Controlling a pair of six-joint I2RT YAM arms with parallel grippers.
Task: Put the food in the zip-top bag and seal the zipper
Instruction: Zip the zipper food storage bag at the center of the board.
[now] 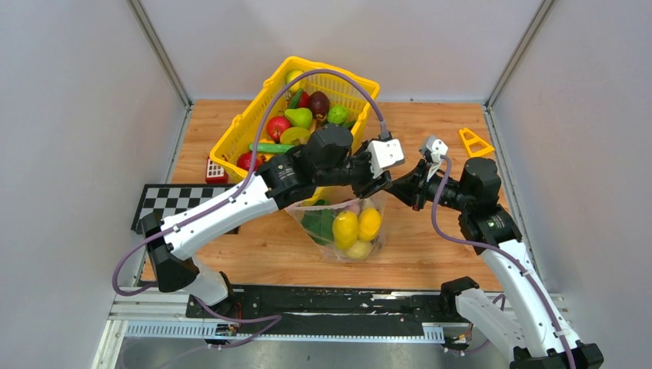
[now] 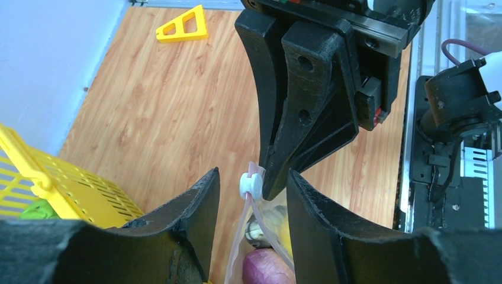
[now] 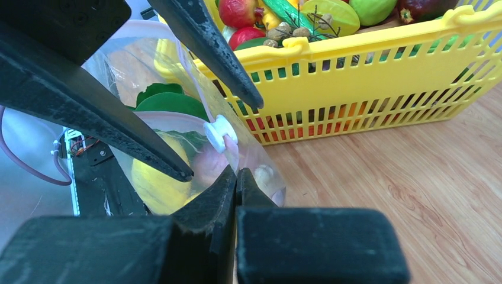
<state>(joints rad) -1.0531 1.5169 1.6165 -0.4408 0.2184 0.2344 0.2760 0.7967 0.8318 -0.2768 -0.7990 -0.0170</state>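
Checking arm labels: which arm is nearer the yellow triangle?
Right. The right arm passes just nearside of the yellow triangle; the left arm reaches in from the left and ends at the zip-top bag, short of it.

left end effector: jaws apart | right end effector: jaws pressed together | tip to tip

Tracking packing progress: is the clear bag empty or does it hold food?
Not empty: yellow pieces, a green piece and a purple piece show through the bag; more fruit sits in the basket.
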